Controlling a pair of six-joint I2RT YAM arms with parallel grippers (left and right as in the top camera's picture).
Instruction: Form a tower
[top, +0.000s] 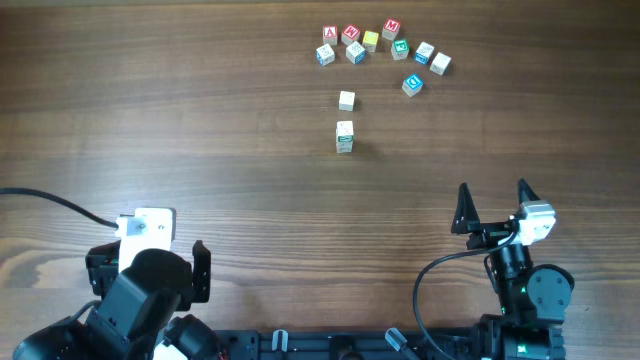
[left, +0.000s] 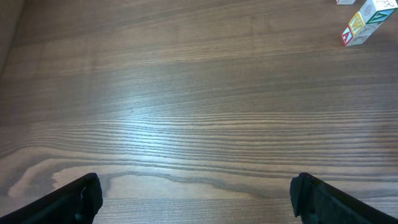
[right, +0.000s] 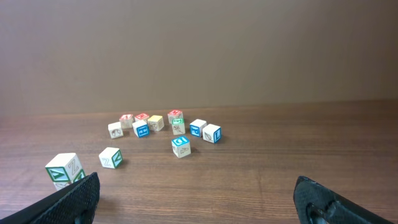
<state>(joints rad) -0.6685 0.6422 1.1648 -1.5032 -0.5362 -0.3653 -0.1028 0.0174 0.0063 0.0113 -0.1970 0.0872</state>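
Cable (top: 45, 200): we are noting a black lead running in from the left edge of the table (top: 200, 120) toward the left arm.

Left gripper (left: 196, 191): it is sitting at the near left corner. In its own wrist view we are seeing the two dark fingers standing wide apart with only bare wood between them. It is gripping nothing and touching no cube.

Tower (top: 345, 137): it is standing near the middle of the table, a little right of centre, well apart from both grippers. We are seeing pale cubes stacked one on another, at least two. We cannot tell the exact count. In the left wrist view it is showing at the upper right corner (left: 359, 26). In the right wrist view it is showing at the lower left (right: 64, 170), with its base partly hidden behind a finger.

Single cube (top: 346, 100): it is lying alone just beyond the tower, apart from it.

Loose cubes (top: 380, 45): ten are lying in a scattered arc at the far side, with red, blue, green and yellow faces. None is stacked.

Right gripper (top: 494, 192): it is sitting at the near right and pointing toward the far side. Its fingers are spread wide and holding nothing.
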